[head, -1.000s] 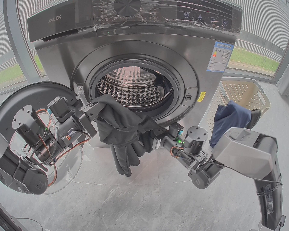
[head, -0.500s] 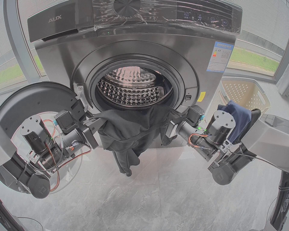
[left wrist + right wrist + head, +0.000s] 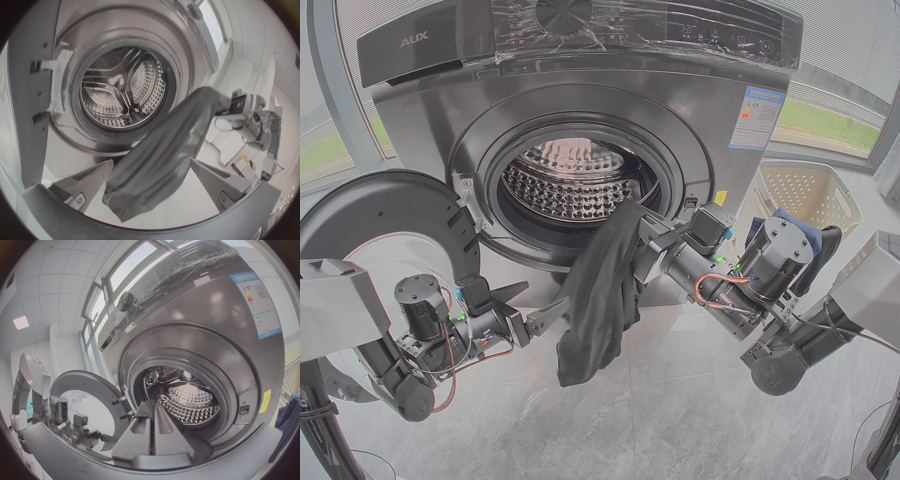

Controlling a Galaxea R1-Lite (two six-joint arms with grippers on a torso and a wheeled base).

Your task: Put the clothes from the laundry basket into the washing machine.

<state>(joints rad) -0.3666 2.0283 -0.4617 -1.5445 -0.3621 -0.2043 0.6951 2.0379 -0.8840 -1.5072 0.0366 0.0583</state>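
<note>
A black garment [image 3: 600, 294] hangs in a long fold from my right gripper [image 3: 640, 219], which is shut on its top edge at the lower right lip of the washing machine's drum opening [image 3: 575, 181]. In the right wrist view the shut fingers [image 3: 165, 430] pinch black cloth [image 3: 144, 409] in front of the drum [image 3: 184, 402]. My left gripper [image 3: 547, 294] is open, low and just left of the hanging garment, apart from it. From the left wrist the garment [image 3: 162, 156] dangles beyond the open left gripper [image 3: 150, 162]. A blue garment [image 3: 800, 228] lies in the laundry basket [image 3: 837, 187].
The washer door [image 3: 381, 206] stands swung open at the left, close above my left arm. The basket sits on the floor right of the machine, behind my right arm. Grey tiled floor [image 3: 625, 412] stretches in front.
My left gripper has let go of the black garment and dropped down. The right gripper has risen toward the drum opening; the garment now hangs from it alone.
</note>
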